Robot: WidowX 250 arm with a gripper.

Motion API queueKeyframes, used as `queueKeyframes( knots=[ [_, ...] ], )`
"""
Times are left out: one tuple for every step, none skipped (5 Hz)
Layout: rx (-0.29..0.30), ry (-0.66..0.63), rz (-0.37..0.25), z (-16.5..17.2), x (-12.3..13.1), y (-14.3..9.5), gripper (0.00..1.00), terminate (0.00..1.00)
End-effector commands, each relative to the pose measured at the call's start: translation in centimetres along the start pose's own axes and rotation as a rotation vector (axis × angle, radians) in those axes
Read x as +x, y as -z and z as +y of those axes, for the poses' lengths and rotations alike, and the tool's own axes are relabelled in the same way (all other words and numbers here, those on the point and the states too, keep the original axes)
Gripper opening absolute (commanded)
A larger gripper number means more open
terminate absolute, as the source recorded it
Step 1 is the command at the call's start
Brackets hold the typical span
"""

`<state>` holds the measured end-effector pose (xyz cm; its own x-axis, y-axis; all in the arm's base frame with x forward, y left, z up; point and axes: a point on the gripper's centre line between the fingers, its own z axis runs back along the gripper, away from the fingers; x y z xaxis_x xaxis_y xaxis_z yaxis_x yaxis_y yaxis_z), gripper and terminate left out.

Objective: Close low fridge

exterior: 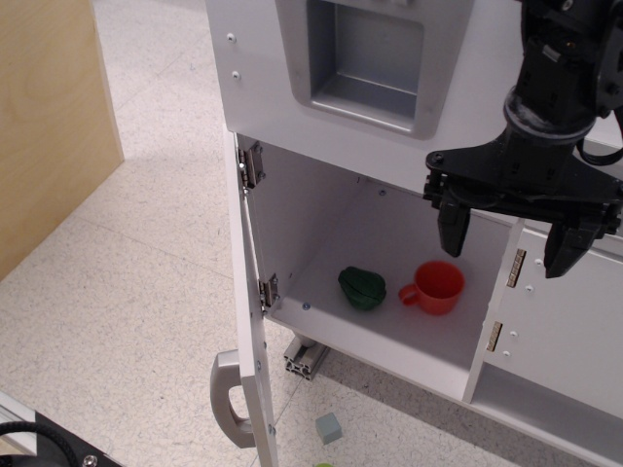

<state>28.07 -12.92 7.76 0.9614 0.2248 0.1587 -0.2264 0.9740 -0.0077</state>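
Note:
The low fridge is a white compartment with its door swung wide open toward me, seen edge-on at the left. The door hangs on two metal hinges and has a curved grey handle near its lower outer side. Inside sit a dark green toy and a red cup. My black gripper hangs open and empty at the upper right, above the compartment's right side, far from the door and handle.
The upper white panel with a recessed grey dispenser is above the compartment. A smaller white cabinet door stands to the right. A small grey-green block lies on the speckled floor. A wooden panel stands at the left.

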Motion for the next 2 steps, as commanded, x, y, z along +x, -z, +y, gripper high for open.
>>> queueKeyframes(
  knots=[
    [0.0, 0.0, 0.0, 0.0, 0.0, 0.0, 1.0, 0.0],
    [-0.019, -0.064, -0.025, 2.9, 0.7, -1.0, 1.0, 0.0]
  ],
)
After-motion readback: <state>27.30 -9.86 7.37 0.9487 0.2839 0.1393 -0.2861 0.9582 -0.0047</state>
